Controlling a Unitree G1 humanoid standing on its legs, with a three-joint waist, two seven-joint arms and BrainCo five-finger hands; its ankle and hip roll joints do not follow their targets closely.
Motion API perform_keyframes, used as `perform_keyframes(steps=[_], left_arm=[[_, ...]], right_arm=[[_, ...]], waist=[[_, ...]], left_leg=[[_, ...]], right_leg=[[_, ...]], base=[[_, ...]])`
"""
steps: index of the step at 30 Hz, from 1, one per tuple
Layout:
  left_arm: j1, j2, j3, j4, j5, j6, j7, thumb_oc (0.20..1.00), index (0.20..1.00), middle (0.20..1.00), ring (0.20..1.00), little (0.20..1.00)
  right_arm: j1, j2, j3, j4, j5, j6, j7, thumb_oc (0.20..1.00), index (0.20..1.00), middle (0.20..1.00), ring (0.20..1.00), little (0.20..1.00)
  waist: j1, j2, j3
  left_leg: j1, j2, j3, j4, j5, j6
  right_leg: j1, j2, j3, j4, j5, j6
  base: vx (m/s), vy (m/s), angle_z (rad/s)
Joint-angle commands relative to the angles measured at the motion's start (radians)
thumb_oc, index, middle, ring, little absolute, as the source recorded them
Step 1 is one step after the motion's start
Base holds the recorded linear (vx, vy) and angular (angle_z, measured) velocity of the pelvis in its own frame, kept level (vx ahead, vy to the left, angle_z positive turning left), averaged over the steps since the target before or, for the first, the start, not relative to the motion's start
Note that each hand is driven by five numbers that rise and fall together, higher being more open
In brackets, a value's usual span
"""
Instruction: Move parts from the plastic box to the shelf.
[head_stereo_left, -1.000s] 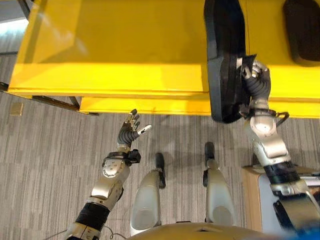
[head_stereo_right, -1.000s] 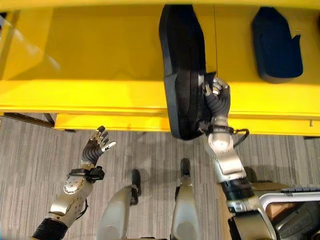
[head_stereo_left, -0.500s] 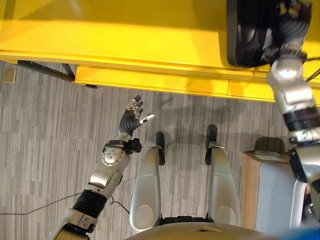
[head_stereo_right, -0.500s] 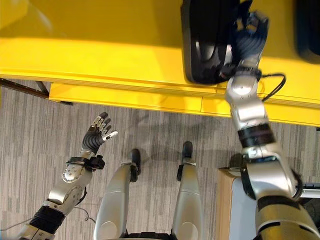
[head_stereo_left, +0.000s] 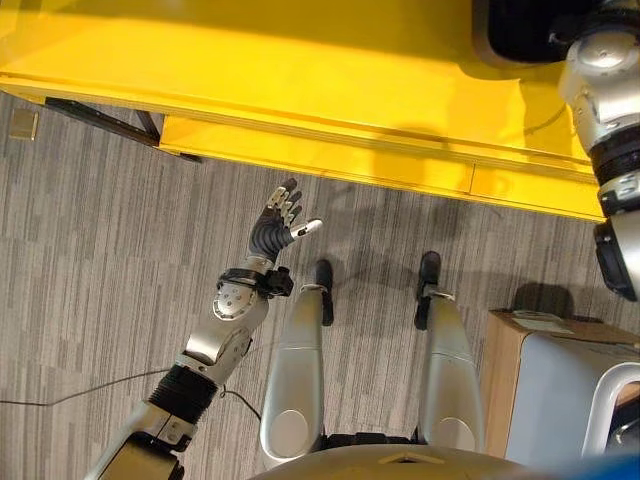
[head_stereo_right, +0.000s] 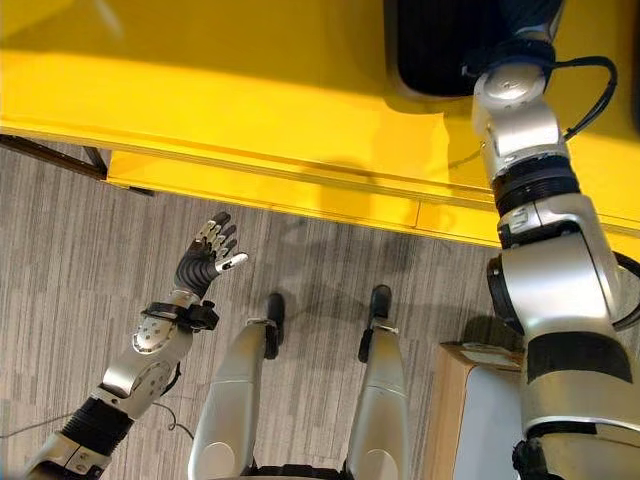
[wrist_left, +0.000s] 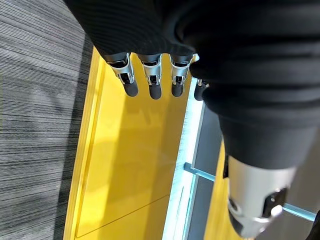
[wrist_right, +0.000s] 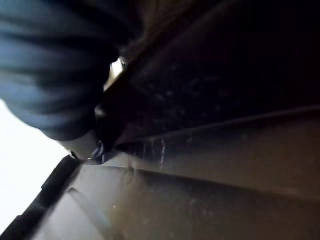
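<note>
A large black moulded part (head_stereo_right: 440, 45) lies on the yellow shelf (head_stereo_left: 300, 90), back from its front edge. My right hand (head_stereo_right: 525, 18) reaches far over the shelf and grips the part's right side. In the right wrist view the part's dark ribbed surface (wrist_right: 225, 75) lies right against the hand. My left hand (head_stereo_left: 278, 228) hangs in the air over the carpet, in front of the shelf, open with its fingers (wrist_left: 152, 80) straight and nothing in it.
A grey plastic box (head_stereo_left: 570, 400) in a brown cardboard surround (head_stereo_left: 505, 380) stands on the floor at my lower right. A dark frame bar (head_stereo_left: 100, 115) runs under the shelf's left end. A small square plate (head_stereo_left: 22, 124) lies in the carpet at far left.
The black part overhung the shelf's front edge; my right hand has carried it further in, and it now sits on the shelf. The camera has shifted. The left hand has stayed open.
</note>
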Motion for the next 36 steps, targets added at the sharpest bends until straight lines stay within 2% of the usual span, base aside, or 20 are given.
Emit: perform_keyframes(steps=[1,23,30,31,32,36], left_arm=[[0.046,0.037,-0.025,-0.068,-0.022,-0.068,0.005,1.0,1.0,1.0,1.0,1.0],[0.022,0.044,-0.05,-0.056,-0.039,-0.067,0.033,1.0,1.0,1.0,1.0,1.0],[0.026,0.055,-0.056,-0.058,-0.039,-0.064,0.037,1.0,1.0,1.0,1.0,1.0],[0.024,0.057,-0.056,-0.059,-0.04,-0.064,0.039,1.0,1.0,1.0,1.0,1.0],[0.024,0.057,-0.055,-0.061,-0.039,-0.065,0.039,1.0,1.0,1.0,1.0,1.0],[0.021,0.055,-0.057,-0.06,-0.042,-0.065,0.043,1.0,1.0,1.0,1.0,1.0]], right_arm=[[-0.06,0.005,0.018,0.036,0.079,-0.068,-0.004,0.2,0.2,0.2,0.2,0.2],[-0.106,0.043,0.005,0.249,0.225,-0.059,0.004,0.2,0.2,0.2,0.2,0.2],[-0.12,0.057,0.017,0.279,0.213,-0.043,-0.007,0.2,0.2,0.2,0.2,0.2],[-0.125,0.063,0.031,0.277,0.192,-0.04,-0.009,0.404,0.404,0.404,0.404,0.404],[-0.124,0.066,0.036,0.272,0.184,-0.038,-0.008,1.0,1.0,1.0,1.0,1.0],[-0.126,0.07,0.021,0.273,0.2,-0.047,-0.024,1.0,1.0,1.0,1.0,1.0]], waist=[[0.014,-0.007,-0.108],[0.021,-0.001,-0.093],[0.022,0.001,-0.09],[0.023,0.001,-0.088],[0.022,0.001,-0.087],[0.02,0.003,-0.086]], left_leg=[[-0.025,0.034,-0.054,-0.026,0.003,-0.05],[-0.02,0.025,-0.052,-0.031,0.004,-0.047],[-0.019,0.025,-0.055,-0.031,0.004,-0.045],[-0.021,0.025,-0.054,-0.031,0.005,-0.045],[-0.02,0.025,-0.054,-0.031,0.005,-0.045],[-0.019,0.025,-0.054,-0.032,0.005,-0.045]], right_leg=[[0.078,-0.031,-0.002,0.048,-0.1,0.009],[0.093,-0.025,-0.003,0.032,-0.101,0.003],[0.091,-0.022,-0.001,0.032,-0.1,0.001],[0.091,-0.022,-0.001,0.033,-0.1,0.001],[0.091,-0.022,-0.001,0.033,-0.101,0.001],[0.091,-0.021,0.0,0.033,-0.101,0.0]], base=[[0.0,0.0,0.0],[0.0,0.0,0.0],[0.0,0.0,0.0],[0.0,0.0,0.0],[0.0,0.0,0.0],[0.0,0.0,0.0]])
